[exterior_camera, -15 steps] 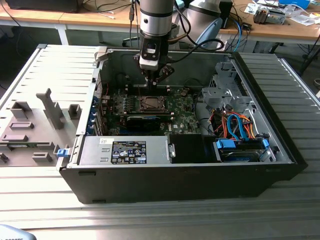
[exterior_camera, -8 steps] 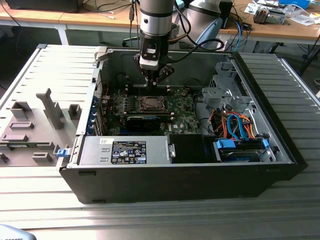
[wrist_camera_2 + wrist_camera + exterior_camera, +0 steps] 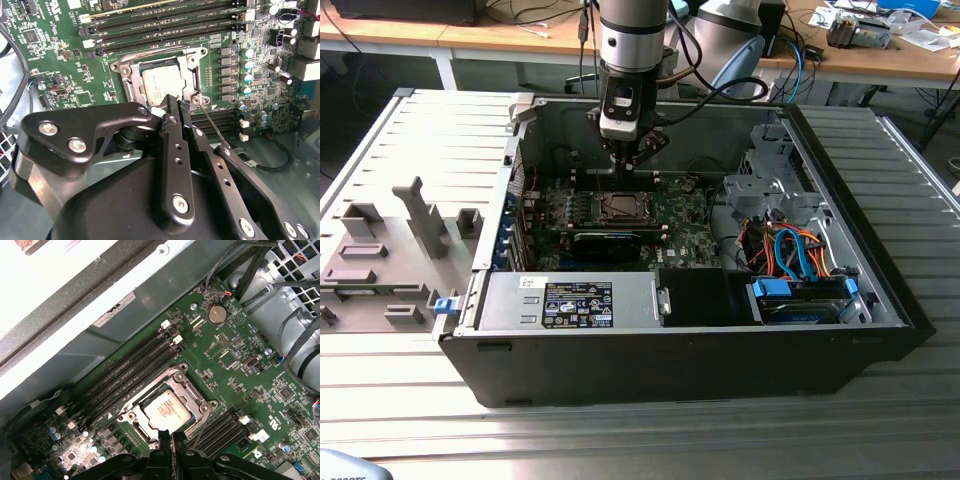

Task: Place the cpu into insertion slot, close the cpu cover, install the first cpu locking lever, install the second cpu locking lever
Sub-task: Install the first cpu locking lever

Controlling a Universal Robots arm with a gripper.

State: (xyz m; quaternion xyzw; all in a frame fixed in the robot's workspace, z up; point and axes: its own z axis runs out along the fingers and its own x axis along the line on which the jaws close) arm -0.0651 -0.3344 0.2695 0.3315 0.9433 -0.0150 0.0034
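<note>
- With the arm reaching down into the open computer case (image 3: 720,350), my gripper (image 3: 623,170) hangs at upper centre of the exterior view, just above the green motherboard (image 3: 682,225).
- Tool state: fingers (image 3: 172,131) drawn together in both wrist views, and something is most likely clamped between them.
- The cpu (image 3: 161,84) lies flat in the insertion slot (image 3: 131,416), silvery top up, near the middle of the board in the exterior view.
- The cpu cover (image 3: 192,394) is down, and its frame rings the chip.
- One locking lever (image 3: 212,127), a thin metal rod, runs out from the socket's corner just beside my fingertips. I cannot tell whether they touch.
- My tips sit at the socket's edge, beside the cpu.
</note>
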